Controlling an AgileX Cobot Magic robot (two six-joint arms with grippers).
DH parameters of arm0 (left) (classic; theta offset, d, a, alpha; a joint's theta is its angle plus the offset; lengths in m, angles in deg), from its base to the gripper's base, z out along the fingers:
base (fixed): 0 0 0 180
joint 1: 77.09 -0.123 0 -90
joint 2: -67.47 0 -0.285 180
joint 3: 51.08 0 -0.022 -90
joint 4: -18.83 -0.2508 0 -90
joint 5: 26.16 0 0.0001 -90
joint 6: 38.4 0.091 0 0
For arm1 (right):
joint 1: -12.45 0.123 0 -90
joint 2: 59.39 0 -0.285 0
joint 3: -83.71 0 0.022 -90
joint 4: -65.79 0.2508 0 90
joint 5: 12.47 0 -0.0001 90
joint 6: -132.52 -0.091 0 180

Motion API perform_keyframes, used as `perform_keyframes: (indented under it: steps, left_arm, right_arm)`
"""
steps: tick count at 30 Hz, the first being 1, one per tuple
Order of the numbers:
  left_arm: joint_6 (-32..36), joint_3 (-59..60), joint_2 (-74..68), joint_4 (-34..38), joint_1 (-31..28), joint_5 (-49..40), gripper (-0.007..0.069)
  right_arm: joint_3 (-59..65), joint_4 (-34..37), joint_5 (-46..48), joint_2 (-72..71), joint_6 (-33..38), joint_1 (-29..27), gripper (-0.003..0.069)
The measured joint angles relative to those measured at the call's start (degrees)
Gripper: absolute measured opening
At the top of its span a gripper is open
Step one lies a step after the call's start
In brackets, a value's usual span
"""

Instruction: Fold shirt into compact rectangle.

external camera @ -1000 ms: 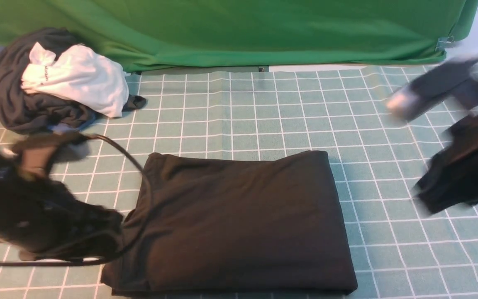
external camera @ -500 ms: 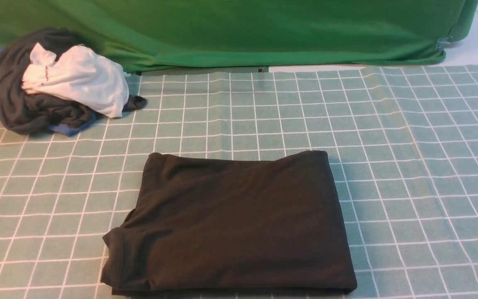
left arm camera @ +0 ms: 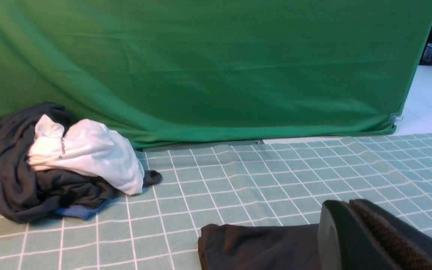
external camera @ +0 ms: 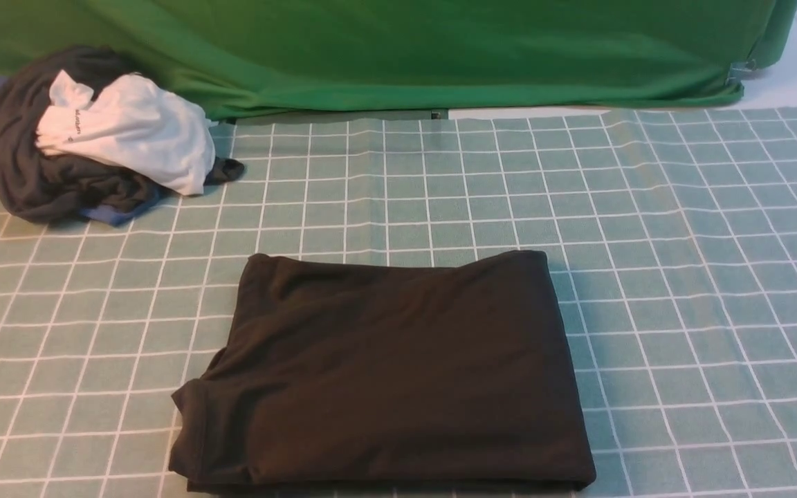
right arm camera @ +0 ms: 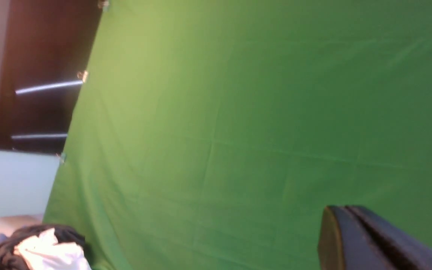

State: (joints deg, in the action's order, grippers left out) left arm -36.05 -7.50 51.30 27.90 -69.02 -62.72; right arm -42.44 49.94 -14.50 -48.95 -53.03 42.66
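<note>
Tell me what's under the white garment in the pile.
The crumpled white garment lies on a dark grey garment, with blue fabric poking out beneath. Anything deeper in the pile is covered.

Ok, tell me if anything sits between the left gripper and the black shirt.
Nothing visible does. In the left wrist view the shut left gripper hangs well above the level of the folded shirt, with no object between.

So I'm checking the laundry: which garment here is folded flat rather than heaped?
The black shirt, a tidy rectangle on the checked cloth nearest the camera. The white garment and dark grey garment lie crumpled together, far left.
</note>
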Motion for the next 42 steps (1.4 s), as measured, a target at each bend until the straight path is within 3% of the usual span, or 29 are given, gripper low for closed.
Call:
perform_keyframes:
  steps: [15,23,27,32,37,42]
  left_arm:
    - [0.20,1.32,-0.13,-0.31,0.00,-0.13,0.0014]
    - [0.50,1.95,-0.15,-6.19,0.00,-1.45,0.0014]
    - [0.50,4.91,-0.02,-6.82,-0.63,8.62,0.0014]
    - [0.50,15.79,2.99,-2.83,-6.72,27.31,0.0014]
    - [-0.30,27.52,6.18,-4.33,-10.76,29.63,0.0014]
    - [-0.57,33.79,7.46,-8.25,-10.96,26.35,0.0014]
  right_arm:
    - [0.00,0.00,-0.32,0.00,0.00,0.00,0.0055]
    - [0.00,0.00,-0.32,0.00,-0.05,0.00,0.0070]
    - [0.00,0.00,-0.32,0.00,-0.05,0.00,0.0076]
    - [0.00,0.00,-0.32,0.00,-0.05,0.00,0.0087]
    - [0.00,0.00,-0.32,0.00,-0.05,0.00,0.0101]
    - [0.00,0.00,-0.32,0.00,-0.05,0.00,0.0108]
